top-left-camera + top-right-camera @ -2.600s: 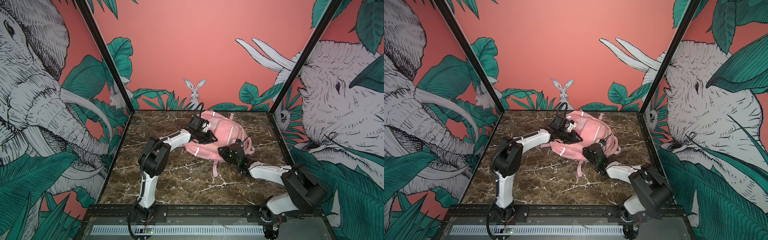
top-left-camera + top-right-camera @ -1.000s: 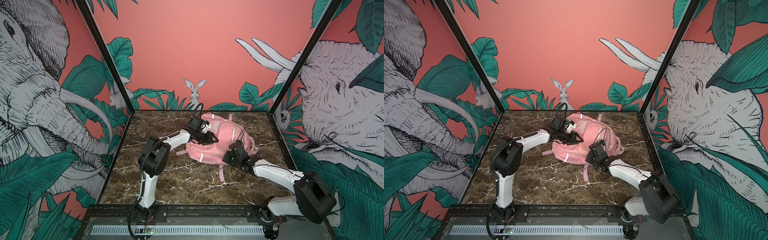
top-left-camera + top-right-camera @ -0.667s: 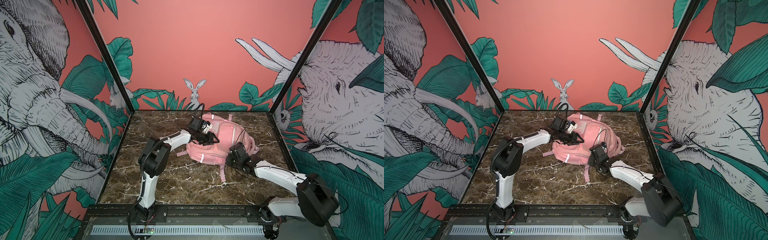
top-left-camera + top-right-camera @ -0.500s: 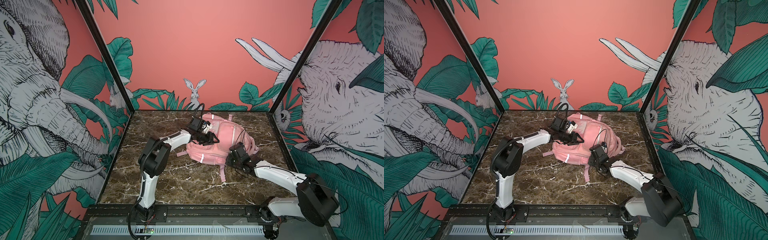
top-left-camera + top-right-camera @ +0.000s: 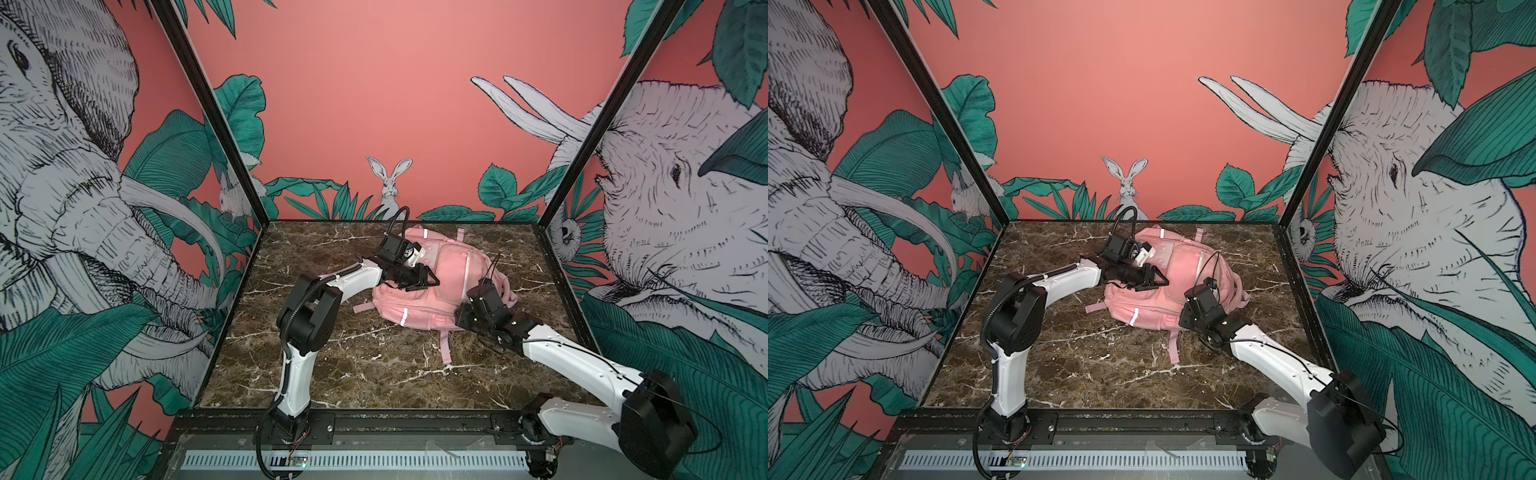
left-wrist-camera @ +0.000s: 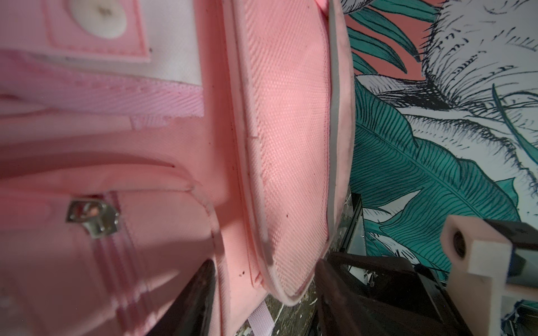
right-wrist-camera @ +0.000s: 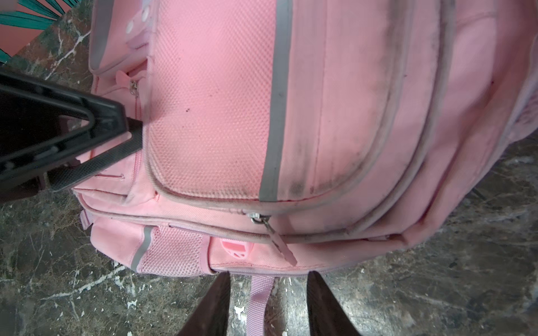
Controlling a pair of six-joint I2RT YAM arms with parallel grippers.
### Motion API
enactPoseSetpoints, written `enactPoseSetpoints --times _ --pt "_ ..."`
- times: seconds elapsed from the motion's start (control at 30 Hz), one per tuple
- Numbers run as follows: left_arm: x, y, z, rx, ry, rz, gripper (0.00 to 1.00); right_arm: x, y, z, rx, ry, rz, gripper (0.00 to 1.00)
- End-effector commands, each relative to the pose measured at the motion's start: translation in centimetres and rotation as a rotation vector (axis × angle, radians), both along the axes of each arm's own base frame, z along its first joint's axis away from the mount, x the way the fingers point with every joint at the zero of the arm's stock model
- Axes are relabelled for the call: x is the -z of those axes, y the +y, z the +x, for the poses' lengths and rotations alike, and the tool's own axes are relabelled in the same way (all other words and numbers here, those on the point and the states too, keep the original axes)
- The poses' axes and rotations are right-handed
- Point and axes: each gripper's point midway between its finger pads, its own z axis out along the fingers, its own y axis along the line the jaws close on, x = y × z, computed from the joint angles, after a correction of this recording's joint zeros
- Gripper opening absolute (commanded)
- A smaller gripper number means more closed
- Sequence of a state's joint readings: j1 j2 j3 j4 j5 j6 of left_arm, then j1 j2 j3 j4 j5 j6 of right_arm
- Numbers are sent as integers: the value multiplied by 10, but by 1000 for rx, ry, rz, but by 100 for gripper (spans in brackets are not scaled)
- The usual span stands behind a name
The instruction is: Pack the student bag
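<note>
Right gripper [image 7: 268,280] — jaws spread, one either side of a loose webbing strap [image 7: 258,305] and clear of it, at the near edge of the student bag [image 5: 449,286]. Left gripper [image 5: 432,277] — jaws apart, straddling a front pocket's piped corner [image 6: 291,232]. The bag lies front-up at rear centre of the marble table [image 5: 332,374], long axis roughly left-to-right. It shows woven pink fabric, a mesh panel [image 7: 171,253], a grey reflective strip [image 7: 276,101] and a metal zip pull [image 7: 257,216]. The emblem [image 7: 235,250] is unreadable.

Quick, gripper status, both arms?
Left gripper: open, jaws astride a pocket edge of the student bag.
Right gripper: open, holding nothing; a pink strap lies between its jaws.
</note>
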State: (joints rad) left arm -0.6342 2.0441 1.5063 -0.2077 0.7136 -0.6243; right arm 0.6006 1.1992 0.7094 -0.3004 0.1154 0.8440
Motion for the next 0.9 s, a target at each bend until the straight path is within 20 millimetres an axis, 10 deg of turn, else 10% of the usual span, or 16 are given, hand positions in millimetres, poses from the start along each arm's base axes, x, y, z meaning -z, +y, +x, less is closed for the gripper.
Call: enactPoseSetpoints --times 0.0,0.87 --pt "-5 -6 -10 31 4 -11 56 7 6 5 -55 28 -38 41" --pt "-2 -5 -12 29 18 -5 56 34 8 18 -176 53 -174 14"
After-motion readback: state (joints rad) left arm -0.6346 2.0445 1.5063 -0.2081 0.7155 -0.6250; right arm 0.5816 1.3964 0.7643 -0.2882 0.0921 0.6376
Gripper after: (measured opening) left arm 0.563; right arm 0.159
